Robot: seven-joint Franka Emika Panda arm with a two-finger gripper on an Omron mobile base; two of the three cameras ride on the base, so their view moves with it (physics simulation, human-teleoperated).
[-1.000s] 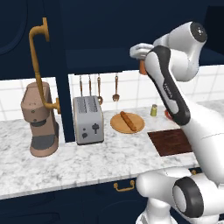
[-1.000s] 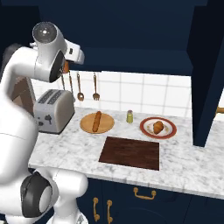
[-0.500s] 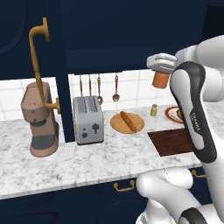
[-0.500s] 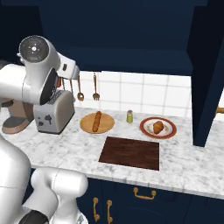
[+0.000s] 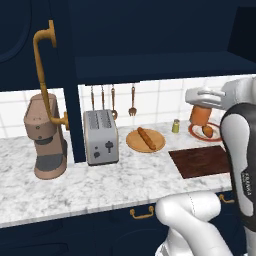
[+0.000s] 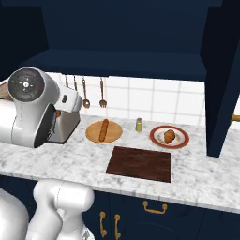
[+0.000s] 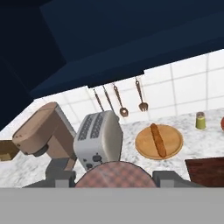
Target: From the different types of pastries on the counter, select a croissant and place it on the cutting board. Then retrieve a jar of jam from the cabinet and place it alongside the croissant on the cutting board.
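Gripper (image 5: 202,100) clamped on the jar of jam (image 5: 200,115), held up in the air in front of the left-middle part of the table (image 5: 100,185), well left of the red-rimmed plate (image 6: 154,136); in the hand view the jar's checked lid (image 7: 114,176) sits between the fingertips (image 7: 57,178). Croissant (image 6: 169,136) lies on that plate, just behind the bare cutting board (image 6: 140,163). Further left: small shaker (image 6: 138,124), long loaf (image 6: 104,129) on round wooden plate (image 6: 93,136), toaster (image 5: 100,136), coffee machine (image 5: 45,136), all under the navy cabinet (image 5: 150,45).

"FRANKA" on the arm (image 5: 244,177)
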